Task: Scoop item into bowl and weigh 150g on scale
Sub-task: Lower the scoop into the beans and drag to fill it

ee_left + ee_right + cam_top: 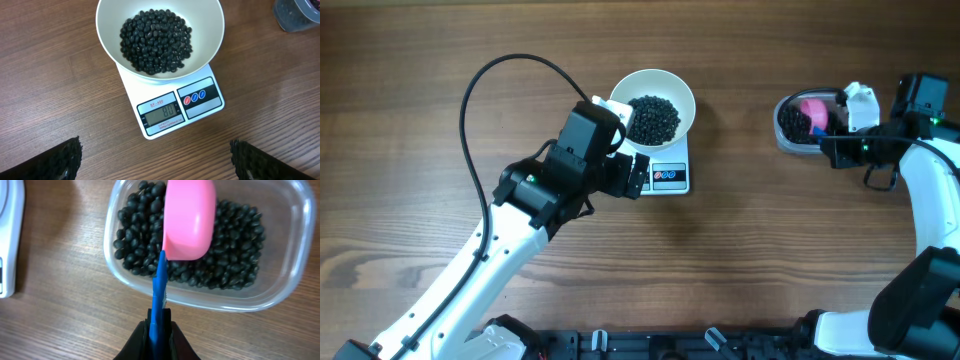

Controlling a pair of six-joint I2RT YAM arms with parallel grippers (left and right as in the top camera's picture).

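Risks first: the pink scoop hangs on a thin blue handle pinched only near its tail. We judge a loaded scoop could twist in that pinch and shed pellets on the table during the run from the clear tub, upper right of the overhead view, to the bowl at top centre.

Second risk is overshoot: the bowl already carries a good heap of black pellets, so one full scoop may pass the target. We'd tip in small amounts.

Third: the left gripper sits just beside the scale, at its left front corner in the overhead view. Any nudge or rest on the platform would falsify the reading or shift the bowl, which overhangs the scale's far edge.

We can't read the display with confidence.

Fingers: the left fingers are spread wide at the bottom corners of the left wrist view, holding nothing and touching nothing we can see. The right gripper, at bottom centre of its view, is clamped on the blue handle, with the scoop above the pellets in the tub; whether it touches them we can't tell.
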